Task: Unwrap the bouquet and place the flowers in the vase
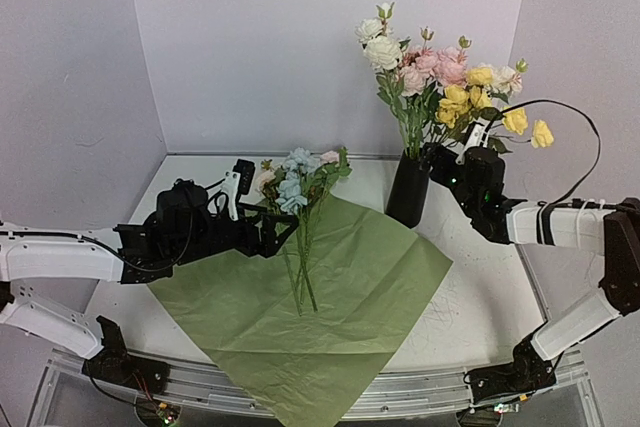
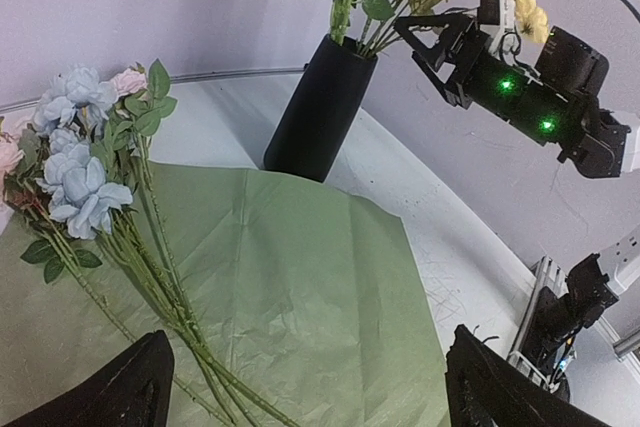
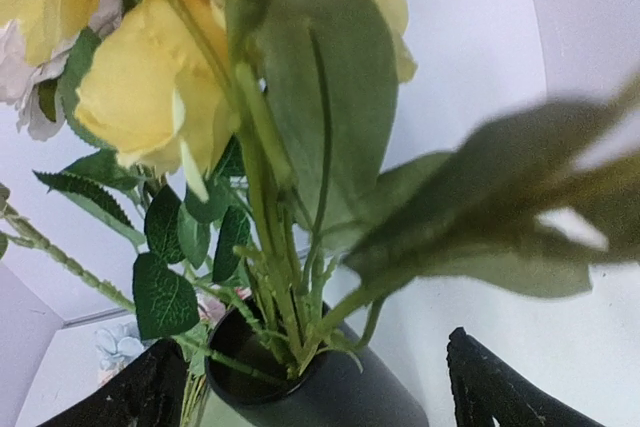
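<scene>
The bouquet lies unwrapped: its paper (image 1: 372, 277) is spread flat, green side up, on the white table. Several blue and pink flowers (image 1: 296, 185) lie on the paper, stems toward me. My left gripper (image 1: 283, 230) hovers open just left of those stems (image 2: 160, 287), holding nothing (image 2: 315, 397). The black vase (image 1: 408, 190) stands beyond the paper's far right corner. Yellow flowers (image 1: 457, 99) stand in it, stems down in its mouth (image 3: 290, 332). My right gripper (image 1: 447, 163) is open beside the vase's top, both jaws to the right of the vase (image 3: 380, 412), gripping nothing (image 3: 312, 392).
A bunch of cream and pink roses (image 1: 410, 59) also stands in the vase. The right arm's black cable (image 1: 582, 127) loops above it. Purple walls close the back and sides. A metal rail (image 1: 420, 394) runs along the near table edge, and the paper's corner hangs over it.
</scene>
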